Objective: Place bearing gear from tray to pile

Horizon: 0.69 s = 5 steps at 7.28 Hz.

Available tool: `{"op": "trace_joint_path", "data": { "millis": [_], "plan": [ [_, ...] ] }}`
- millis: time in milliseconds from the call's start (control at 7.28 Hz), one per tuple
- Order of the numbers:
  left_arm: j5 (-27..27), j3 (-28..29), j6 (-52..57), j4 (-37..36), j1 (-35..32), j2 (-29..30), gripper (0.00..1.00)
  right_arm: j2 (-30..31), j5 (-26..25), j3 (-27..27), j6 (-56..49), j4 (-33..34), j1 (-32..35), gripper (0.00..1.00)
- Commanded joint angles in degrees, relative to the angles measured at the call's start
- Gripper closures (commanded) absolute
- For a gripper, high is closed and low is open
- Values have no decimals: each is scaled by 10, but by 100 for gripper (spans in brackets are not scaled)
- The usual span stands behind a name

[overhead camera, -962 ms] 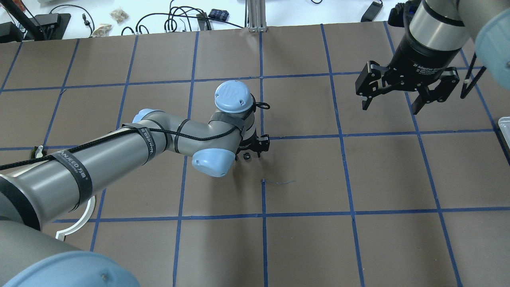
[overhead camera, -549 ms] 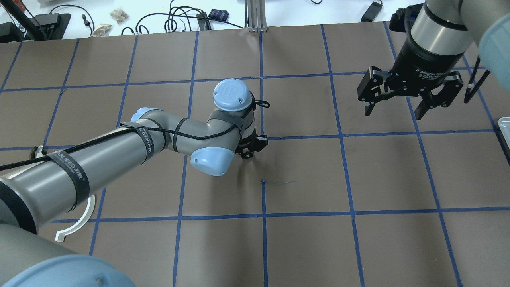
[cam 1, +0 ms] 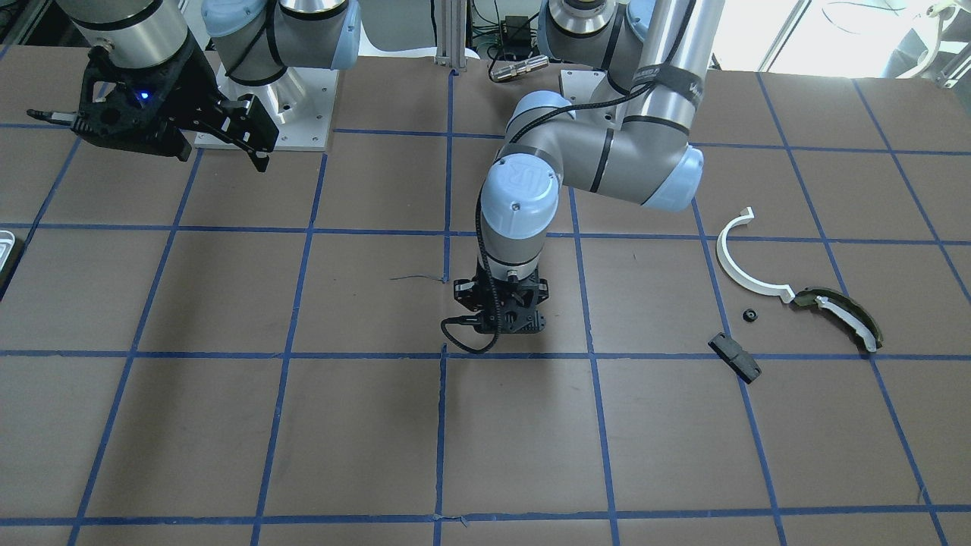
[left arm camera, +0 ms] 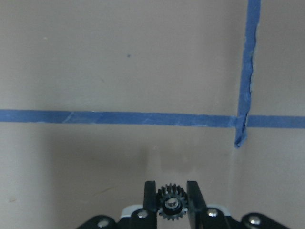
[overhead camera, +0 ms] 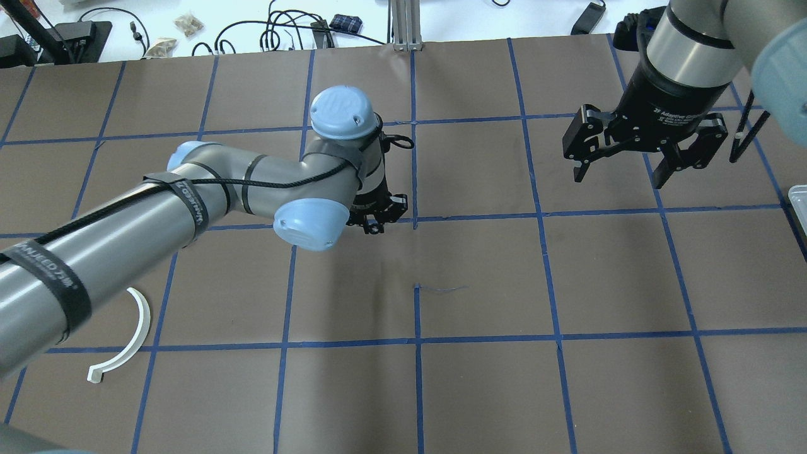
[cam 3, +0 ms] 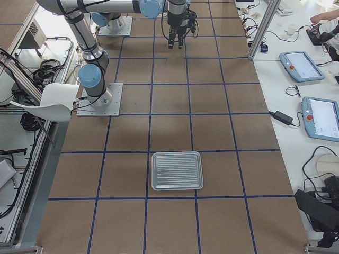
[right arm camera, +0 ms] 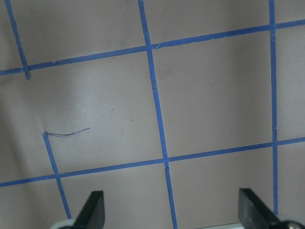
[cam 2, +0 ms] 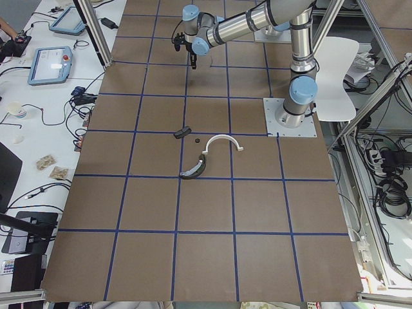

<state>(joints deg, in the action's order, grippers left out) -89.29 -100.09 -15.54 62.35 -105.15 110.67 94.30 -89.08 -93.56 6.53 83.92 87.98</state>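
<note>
My left gripper (overhead camera: 373, 226) is shut on a small black bearing gear (left arm camera: 171, 204), which sits between the two fingers in the left wrist view, held above the brown table near a blue tape crossing. In the front view the left gripper (cam 1: 501, 322) points straight down. My right gripper (overhead camera: 618, 178) is open and empty, hovering at the far right; its fingers (right arm camera: 93, 212) frame bare table. The tray (cam 3: 177, 170) is a ribbed whitish tray; only its edge (overhead camera: 799, 202) shows overhead. The pile holds a white half-ring (cam 1: 740, 262), an olive curved piece (cam 1: 842, 311) and a black block (cam 1: 734, 357).
A small black round part (cam 1: 750, 314) lies between the half-ring and the block. The white half-ring (overhead camera: 126, 353) also shows at the overhead view's lower left. Cables and boxes (overhead camera: 284, 28) lie beyond the table's far edge. Blue tape lines grid the table.
The left gripper closed on the gear, which lay on the table between its fingers, and has moved with it toward the overhead view's upper left. The right gripper has barely shifted.
</note>
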Motion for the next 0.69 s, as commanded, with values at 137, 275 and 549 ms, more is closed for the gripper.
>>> {"op": "trace_joint_path", "data": {
  "millis": [137, 275, 549],
  "plan": [
    [-21, 114, 169, 259, 125, -71, 100, 5, 0, -13, 1, 3, 1, 0],
    [-69, 111, 238, 258, 182, -81, 100, 5, 0, -13, 1, 3, 1, 0],
    [-76, 105, 365, 255, 288, -97, 100, 6, -3, -9, -11, 3, 4, 0]
  ]
}}
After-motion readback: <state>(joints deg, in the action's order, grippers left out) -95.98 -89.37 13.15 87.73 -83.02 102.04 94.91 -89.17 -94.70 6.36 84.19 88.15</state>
